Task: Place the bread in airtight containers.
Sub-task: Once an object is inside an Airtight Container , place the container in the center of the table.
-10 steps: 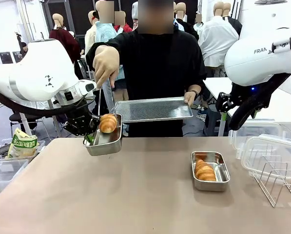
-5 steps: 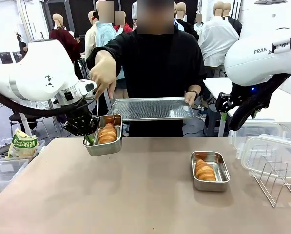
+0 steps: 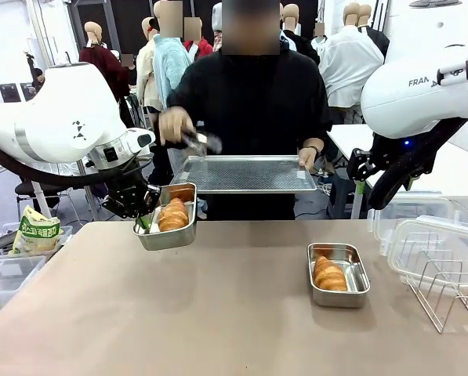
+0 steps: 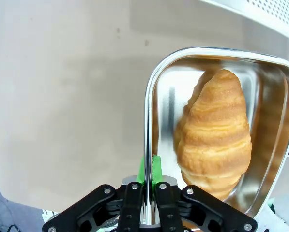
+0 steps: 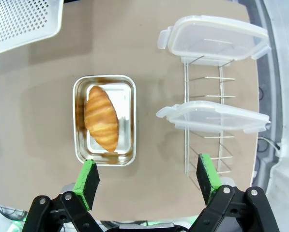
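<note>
the left hand (image 3: pixel 143 222) (image 4: pixel 149 169) is closed on the rim of one steel tin (image 3: pixel 167 233) (image 4: pixel 147 96), green pads pinching a long side wall, and holds it over the far left part of the desk (image 3: pixel 218 329). one croissant (image 3: pixel 173 214) (image 4: pixel 214 135) lies in this tin, its long axis along the tin's length; in the left wrist view one tip points away from the hand toward the far end wall, and it sits nearer the wall opposite the gripped one

the right hand (image 5: pixel 146 176) is open, its fingers spread wide, high above the desk and touching nothing. below it the second tin (image 3: pixel 339 300) (image 5: pixel 76 121) rests on the desk, right of centre, with a second croissant (image 3: pixel 329 275) (image 5: pixel 101 118) inside, long axis along the tin's length but a little askew, ridges running across it

two clear lids (image 5: pixel 212 31) sit on a wire rack (image 5: pixel 202 145) just beside the second tin

across the desk a person holds a perforated tray (image 3: pixel 245 174) level by its right edge, and the person's other hand (image 3: pixel 175 125) holds tongs (image 3: pixel 202 142) above the tray's left end
</note>
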Tool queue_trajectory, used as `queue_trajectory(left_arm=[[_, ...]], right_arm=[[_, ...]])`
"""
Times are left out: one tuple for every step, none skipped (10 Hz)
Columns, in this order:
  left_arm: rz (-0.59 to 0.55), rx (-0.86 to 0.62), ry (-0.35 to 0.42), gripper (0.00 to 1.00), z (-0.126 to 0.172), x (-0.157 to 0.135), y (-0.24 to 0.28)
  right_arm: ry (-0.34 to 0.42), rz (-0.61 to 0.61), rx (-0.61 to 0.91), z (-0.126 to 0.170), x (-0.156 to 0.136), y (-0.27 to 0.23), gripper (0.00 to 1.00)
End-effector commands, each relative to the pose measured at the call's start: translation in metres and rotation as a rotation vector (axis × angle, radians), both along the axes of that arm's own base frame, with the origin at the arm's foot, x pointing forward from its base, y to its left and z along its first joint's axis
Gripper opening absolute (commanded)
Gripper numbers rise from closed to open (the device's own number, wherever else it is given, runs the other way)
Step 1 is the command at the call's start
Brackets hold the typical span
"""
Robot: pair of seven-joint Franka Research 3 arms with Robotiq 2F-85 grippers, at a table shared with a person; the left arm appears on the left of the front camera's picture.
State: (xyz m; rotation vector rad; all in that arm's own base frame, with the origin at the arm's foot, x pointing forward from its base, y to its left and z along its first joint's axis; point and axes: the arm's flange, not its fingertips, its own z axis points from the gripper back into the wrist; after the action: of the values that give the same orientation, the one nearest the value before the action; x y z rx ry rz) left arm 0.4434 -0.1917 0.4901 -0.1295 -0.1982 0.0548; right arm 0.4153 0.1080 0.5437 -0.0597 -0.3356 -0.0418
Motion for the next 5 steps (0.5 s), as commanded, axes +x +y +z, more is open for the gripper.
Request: queue_trajectory(left_arm=[[-0.004,0.007,-0.017,0.00,0.0033,0.0006,0.0001],[-0.004,0.007,-0.017,0.00,0.0033,0.0006,0.0001],[-0.004,0.007,-0.017,0.00,0.0033,0.0006,0.0001],[-0.004,0.007,-0.017,0.00,0.0033,0.0006,0.0001],[-0.004,0.007,-0.017,0.00,0.0033,0.0006,0.0001]], right_arm=[[-0.002,-0.004,0.001,-0.0032,-0.0020,-0.0002,1.00],[-0.002,-0.004,0.001,-0.0032,-0.0020,-0.0002,1.00],[-0.002,-0.004,0.001,-0.0032,-0.0020,-0.0002,1.00],[-0.002,-0.004,0.001,-0.0032,-0.0020,-0.0002,1.00],[-0.002,-0.004,0.001,-0.0032,-0.0020,-0.0002,1.00]])
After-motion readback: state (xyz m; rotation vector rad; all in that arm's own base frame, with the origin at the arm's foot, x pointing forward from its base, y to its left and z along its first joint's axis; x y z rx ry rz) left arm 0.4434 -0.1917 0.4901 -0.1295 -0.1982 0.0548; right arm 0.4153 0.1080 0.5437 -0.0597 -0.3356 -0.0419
